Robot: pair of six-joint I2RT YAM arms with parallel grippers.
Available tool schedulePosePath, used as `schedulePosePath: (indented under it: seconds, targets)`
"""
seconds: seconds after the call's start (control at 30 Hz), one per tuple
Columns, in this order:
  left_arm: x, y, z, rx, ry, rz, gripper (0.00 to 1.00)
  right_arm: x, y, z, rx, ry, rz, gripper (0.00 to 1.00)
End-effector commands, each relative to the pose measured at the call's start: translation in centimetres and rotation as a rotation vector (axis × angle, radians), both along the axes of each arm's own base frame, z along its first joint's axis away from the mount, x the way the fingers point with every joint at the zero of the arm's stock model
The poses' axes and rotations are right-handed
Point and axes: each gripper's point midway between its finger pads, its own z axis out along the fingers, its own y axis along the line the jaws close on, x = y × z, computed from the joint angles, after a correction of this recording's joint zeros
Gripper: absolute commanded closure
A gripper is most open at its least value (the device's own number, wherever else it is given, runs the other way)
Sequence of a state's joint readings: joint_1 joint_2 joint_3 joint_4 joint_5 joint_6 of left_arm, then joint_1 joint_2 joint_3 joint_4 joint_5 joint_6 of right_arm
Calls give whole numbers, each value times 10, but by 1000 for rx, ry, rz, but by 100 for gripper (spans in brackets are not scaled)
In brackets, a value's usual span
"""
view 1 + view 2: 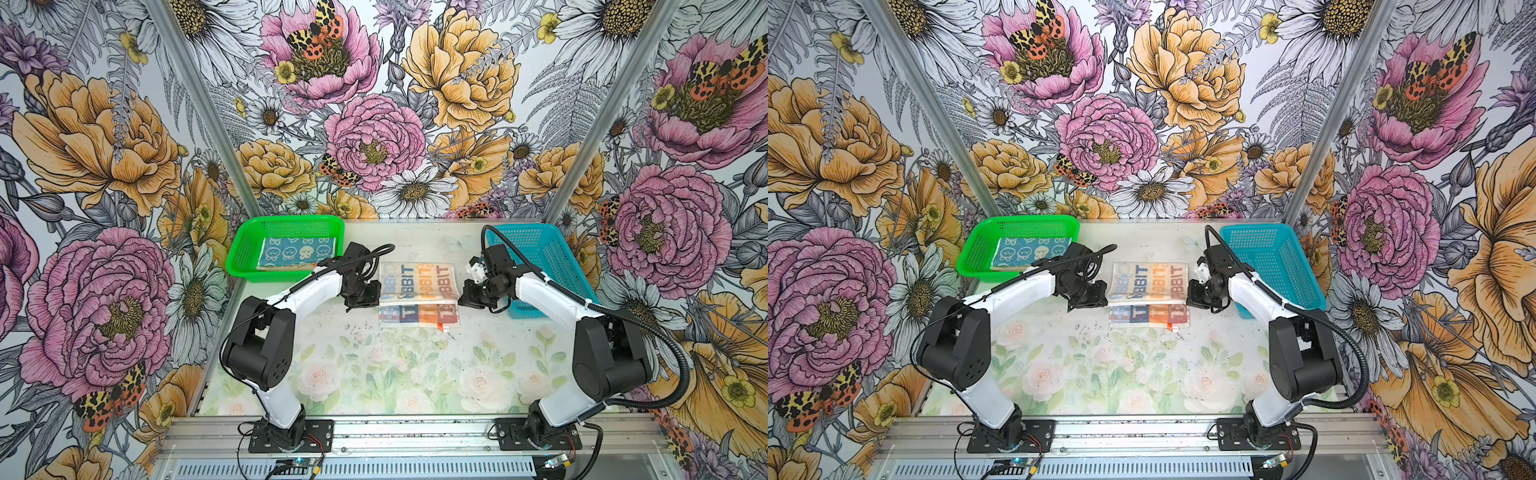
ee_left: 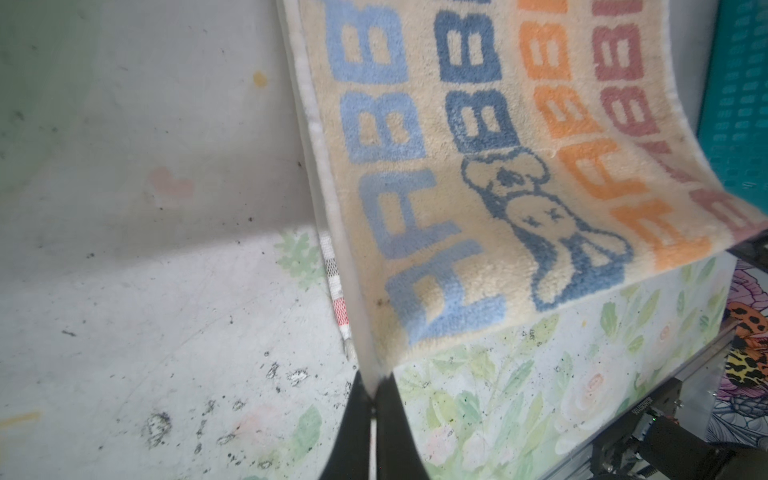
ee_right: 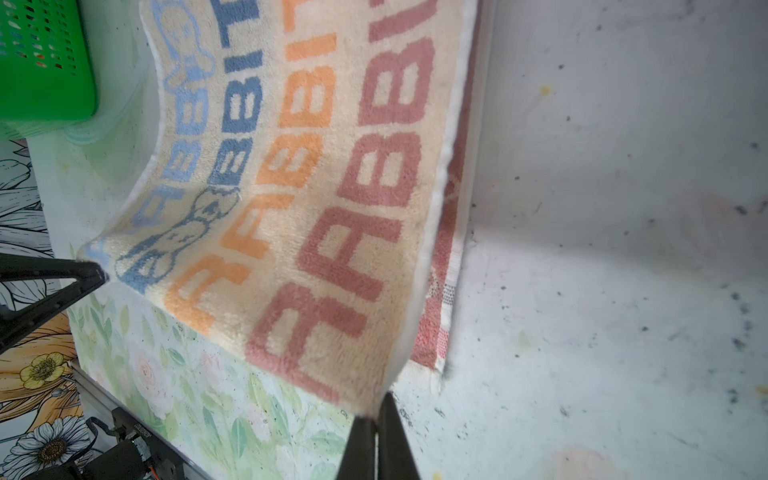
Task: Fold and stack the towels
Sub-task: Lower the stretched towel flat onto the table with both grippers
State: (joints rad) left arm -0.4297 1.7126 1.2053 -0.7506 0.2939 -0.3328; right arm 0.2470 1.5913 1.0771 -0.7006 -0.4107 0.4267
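Two jaws (L & R) each clamped on a "RABBIT" towel (image 1: 419,286) corner.

A lettered towel (image 1: 417,286) lies midway across the table (image 1: 374,374), between the left basket (image 1: 243,253), with a folded towel (image 1: 291,251) in it, and the right basket (image 1: 540,257), both at the back. The left gripper (image 2: 372,395) and right gripper (image 3: 376,411) flank it, each pinching a corner of its raised upper layer
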Motion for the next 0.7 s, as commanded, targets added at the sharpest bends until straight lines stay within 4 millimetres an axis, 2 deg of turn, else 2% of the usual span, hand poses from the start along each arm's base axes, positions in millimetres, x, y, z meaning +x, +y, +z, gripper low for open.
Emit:
schedulePosePath:
  seconds: [0.0,0.13,0.23,0.67]
  targets:
    - [-13,4,-15,49,23,19,100,-17,-7,-20,-70,45,-20,100]
    - [-29,2,-37,54,70,28,100,-28,-6,-44,-99,93,-8,100]
    - [-32,3,-47,71,86,28,100,-29,-8,-55,-111,109,-7,100]
    - [-31,-7,-52,60,100,6,100,-29,-11,-62,-141,116,-9,100]
